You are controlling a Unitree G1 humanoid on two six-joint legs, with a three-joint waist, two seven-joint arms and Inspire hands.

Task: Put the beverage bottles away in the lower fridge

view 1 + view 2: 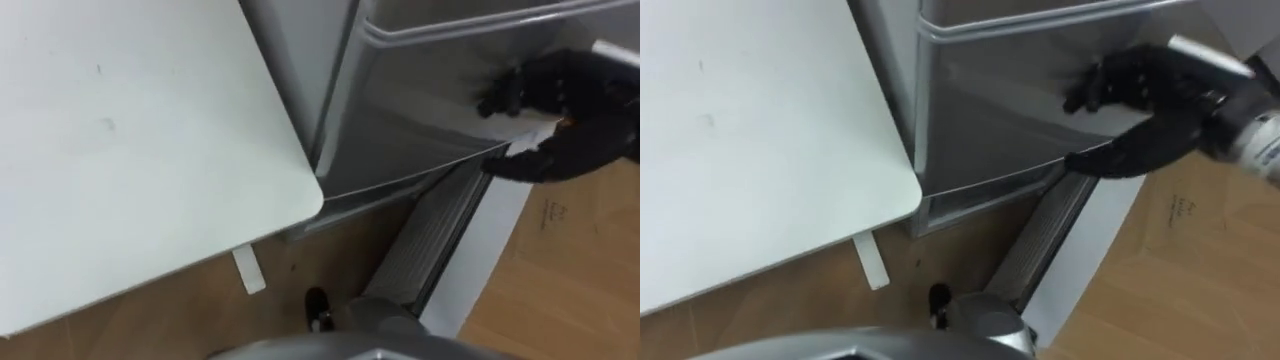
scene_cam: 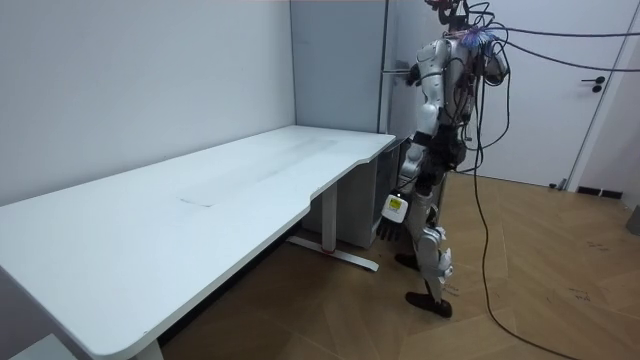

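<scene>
Grey metal stood at the upper middle of the left eye view. This was the fridge [image 1: 300, 70], seen steeply from above, with a horizontal seam near the top and the lower fridge door [image 1: 420, 130] below it. The robot's black right hand [image 1: 565, 110] was at the right, at that door's right edge. Its fingers [image 1: 500, 98] were curled onto the grey front and the thumb was stretched beneath along the bottom edge. The hand was open, not closed in a grip on the door.

From under the hand, a ribbed grey strip [image 1: 425, 245] and a white panel [image 1: 485, 250] ran down toward the robot's feet. Whether they belonged to the door could not be told. A white desk [image 1: 130, 150] covered the left side, its rounded corner just beside the fridge. Wooden floor [image 1: 200, 300] lay below it.

The right eye view gave the same open hand, with the thumb lying along the door's bottom edge.

In the room view the robot stood upright on the wooden floor at the far end of the long desk. It was close to the tall grey fridge and faced it, toward the room view's left.
</scene>
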